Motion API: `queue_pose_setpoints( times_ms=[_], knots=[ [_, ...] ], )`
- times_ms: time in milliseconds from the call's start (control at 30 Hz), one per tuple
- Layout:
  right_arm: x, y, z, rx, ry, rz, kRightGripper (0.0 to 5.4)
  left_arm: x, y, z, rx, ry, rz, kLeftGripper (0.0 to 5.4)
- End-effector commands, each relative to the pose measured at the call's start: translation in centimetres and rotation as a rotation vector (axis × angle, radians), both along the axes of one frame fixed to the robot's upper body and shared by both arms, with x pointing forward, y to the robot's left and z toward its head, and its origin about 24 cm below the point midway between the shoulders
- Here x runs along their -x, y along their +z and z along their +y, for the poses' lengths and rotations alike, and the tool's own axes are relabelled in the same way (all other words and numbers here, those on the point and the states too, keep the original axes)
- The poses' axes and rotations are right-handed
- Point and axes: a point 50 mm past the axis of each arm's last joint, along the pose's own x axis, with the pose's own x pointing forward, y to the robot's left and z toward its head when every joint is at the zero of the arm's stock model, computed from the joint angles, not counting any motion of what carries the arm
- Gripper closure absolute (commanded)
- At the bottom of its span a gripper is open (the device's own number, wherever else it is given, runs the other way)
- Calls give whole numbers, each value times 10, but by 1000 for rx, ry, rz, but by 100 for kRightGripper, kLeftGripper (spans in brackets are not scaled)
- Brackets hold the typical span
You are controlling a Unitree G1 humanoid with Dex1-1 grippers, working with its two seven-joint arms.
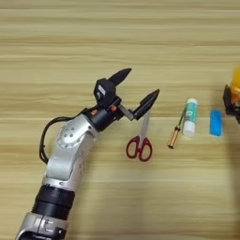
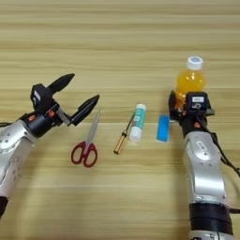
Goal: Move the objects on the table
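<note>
Left gripper (image 2: pixel 78 95): fingers spread wide, empty, just left of scissors (image 2: pixel 87 140). Beyond lay screwdriver (image 2: pixel 123 136), tube (image 2: pixel 137 122), block (image 2: pixel 162 128). Right gripper (image 2: pixel 187 105): closed around bottle (image 2: pixel 190 79), probably rigid, slippery, best held mid-body.

Robot test bench, likely a lab: a bare wood-grain table (image 2: pixel 120 42) carrying a neat row of small objects between two robot arms.
</note>
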Motion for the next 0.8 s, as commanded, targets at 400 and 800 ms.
queue_pose_setpoints(
  times_ms=[400, 800],
  knots=[
    [-12, -2, -6, 6, -9, 10, 196, -3, 2, -1, 6, 10, 2, 0],
    [-16, -15, -6, -17, 0, 61, 196, -4, 3, -1, 9, 12, -1, 0]
  ],
)
